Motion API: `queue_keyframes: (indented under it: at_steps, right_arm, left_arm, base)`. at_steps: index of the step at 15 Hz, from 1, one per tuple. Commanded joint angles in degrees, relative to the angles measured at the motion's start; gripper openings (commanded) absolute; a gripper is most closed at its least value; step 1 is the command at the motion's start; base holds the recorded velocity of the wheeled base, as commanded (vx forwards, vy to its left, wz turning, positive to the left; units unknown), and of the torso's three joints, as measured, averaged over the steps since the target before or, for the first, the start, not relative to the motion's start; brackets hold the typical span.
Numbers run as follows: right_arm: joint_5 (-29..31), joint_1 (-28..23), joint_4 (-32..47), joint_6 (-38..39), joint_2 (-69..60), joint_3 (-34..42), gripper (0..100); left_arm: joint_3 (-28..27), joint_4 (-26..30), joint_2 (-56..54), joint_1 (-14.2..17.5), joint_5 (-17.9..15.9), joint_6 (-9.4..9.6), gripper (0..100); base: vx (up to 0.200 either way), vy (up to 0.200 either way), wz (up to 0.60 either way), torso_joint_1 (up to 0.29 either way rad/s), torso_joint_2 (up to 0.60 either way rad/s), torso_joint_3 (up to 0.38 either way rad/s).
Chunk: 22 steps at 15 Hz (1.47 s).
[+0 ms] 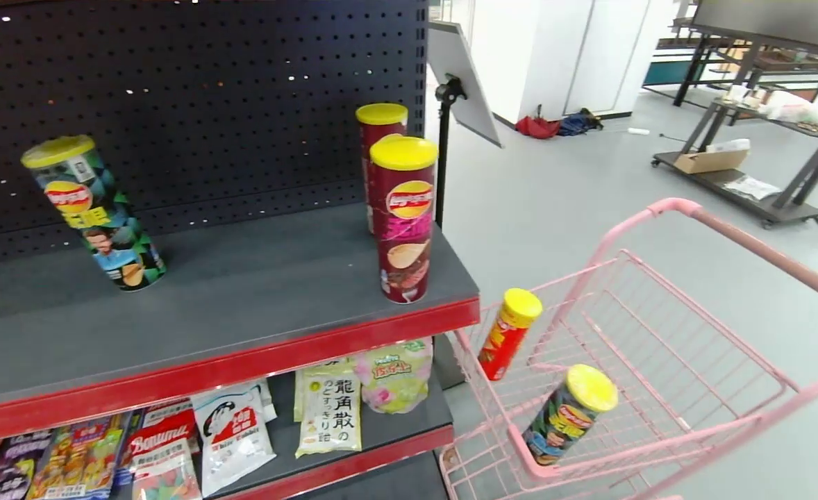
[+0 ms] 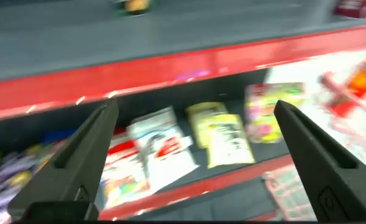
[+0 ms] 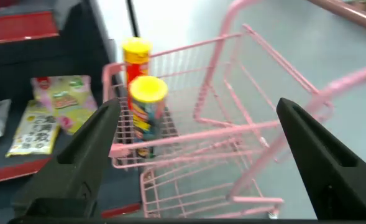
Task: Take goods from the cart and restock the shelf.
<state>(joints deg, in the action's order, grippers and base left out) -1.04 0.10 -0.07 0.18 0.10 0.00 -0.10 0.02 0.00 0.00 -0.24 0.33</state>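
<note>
A pink wire cart (image 1: 666, 208) stands to the right of the shelf and holds a red chip can (image 1: 507, 335) and a dark chip can (image 1: 570, 415), both with yellow lids. On the grey shelf (image 1: 242, 298) stand two maroon cans (image 1: 403, 219) near its right end and a dark patterned can (image 1: 96, 212) at the left. My right gripper (image 3: 198, 118) is open, facing the cart (image 3: 263, 134) and its dark can (image 3: 144, 112) from some way off. My left gripper (image 2: 195, 121) is open with nothing between its fingers, facing the lower shelf's snack bags (image 2: 223, 134).
The lower shelf holds several snack bags (image 1: 326, 406) behind a red lip. A black pegboard (image 1: 194, 90) backs the shelf. A tilted board on a stand (image 1: 461, 80) is just past the shelf end. Dark tables (image 1: 749, 167) stand far right across open grey floor.
</note>
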Motion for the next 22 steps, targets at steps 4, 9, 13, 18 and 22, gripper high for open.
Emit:
queue_keyframes:
  at_steps: [4, 9, 13, 18, 22]
  right_arm:
    - [0.1, 0.0, 0.0, -0.2, 0.0, 0.0, 100]
    - [1.4, 0.0, 0.0, -0.3, 0.0, 0.0, 100]
    - [1.4, 0.0, 0.0, -0.3, 0.0, 0.0, 100]
    - [1.4, 0.0, 0.0, -0.3, 0.0, 0.0, 100]
    - [1.4, 0.0, 0.0, -0.3, 0.0, 0.0, 100]
  left_arm:
    - [0.0, 0.0, 0.0, 0.0, 0.0, 0.02, 100]
    - [0.0, 0.0, 0.0, 0.0, 0.0, 0.02, 100]
    - [0.0, 0.0, 0.0, 0.0, 0.0, 0.02, 100]
    - [0.0, 0.1, 0.0, 0.0, 0.0, 0.02, 100]
    - [0.0, 0.0, 0.0, 0.0, 0.0, 0.02, 100]
  base:
    - [0.0, 0.0, 0.0, 0.0, 0.0, 0.0]
    - [0.0, 0.0, 0.0, -0.018, 0.05, 0.03]
    - [0.0, 0.0, 0.0, -0.135, 0.36, 0.216]
    - [0.0, 0.0, 0.0, -0.173, 0.48, 0.304]
    - [0.0, 0.0, 0.0, -0.177, 0.54, 0.367]
